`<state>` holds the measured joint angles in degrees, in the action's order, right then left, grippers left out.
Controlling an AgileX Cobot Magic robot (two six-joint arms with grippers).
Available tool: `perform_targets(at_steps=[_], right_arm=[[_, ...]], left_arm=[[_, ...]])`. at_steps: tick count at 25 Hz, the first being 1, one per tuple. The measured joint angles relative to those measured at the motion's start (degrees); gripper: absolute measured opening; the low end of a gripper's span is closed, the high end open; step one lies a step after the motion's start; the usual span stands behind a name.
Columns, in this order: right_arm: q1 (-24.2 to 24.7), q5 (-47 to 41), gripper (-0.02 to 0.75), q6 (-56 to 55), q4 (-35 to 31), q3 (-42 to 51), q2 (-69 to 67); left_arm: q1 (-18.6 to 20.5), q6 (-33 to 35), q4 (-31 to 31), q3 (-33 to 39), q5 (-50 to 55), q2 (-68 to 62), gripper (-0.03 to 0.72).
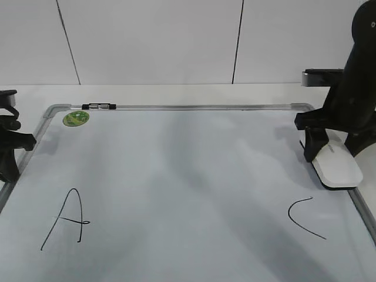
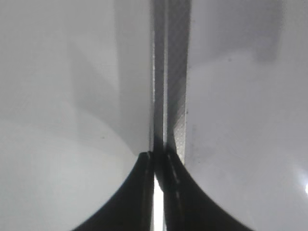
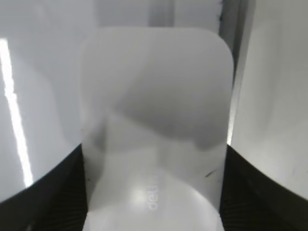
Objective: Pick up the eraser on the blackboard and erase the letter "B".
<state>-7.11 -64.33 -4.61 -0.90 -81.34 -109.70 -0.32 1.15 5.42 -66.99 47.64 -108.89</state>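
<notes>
The blackboard is a white dry-erase board with a grey frame, lying flat. The white eraser rests on its right edge, just above a curved "C" stroke. My right gripper stands over the eraser with one finger on each long side. The right wrist view shows the eraser filling the gap between the black fingers. An "A" is at the lower left. No letter "B" shows between them. My left gripper is shut and empty over the board's left frame.
A green round sticker and a small black-and-silver marker sit at the board's far left corner. A white wall with dark seams stands behind the table. The board's right frame runs beside the eraser.
</notes>
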Motion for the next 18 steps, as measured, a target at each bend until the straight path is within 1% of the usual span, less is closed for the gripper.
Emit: perform_targets(at_steps=[5, 18], right_arm=[[1.4, 0.8, 0.53, 1.0, 0.4, 0.0, -1.1], [1.5, 2.2, 0.53, 1.4, 0.4, 0.0, -1.1]], left_arm=[[0.0, 0.0, 0.0, 0.0, 0.0, 0.0, 0.016], [0.0, 0.0, 0.0, 0.0, 0.0, 0.0, 0.016]])
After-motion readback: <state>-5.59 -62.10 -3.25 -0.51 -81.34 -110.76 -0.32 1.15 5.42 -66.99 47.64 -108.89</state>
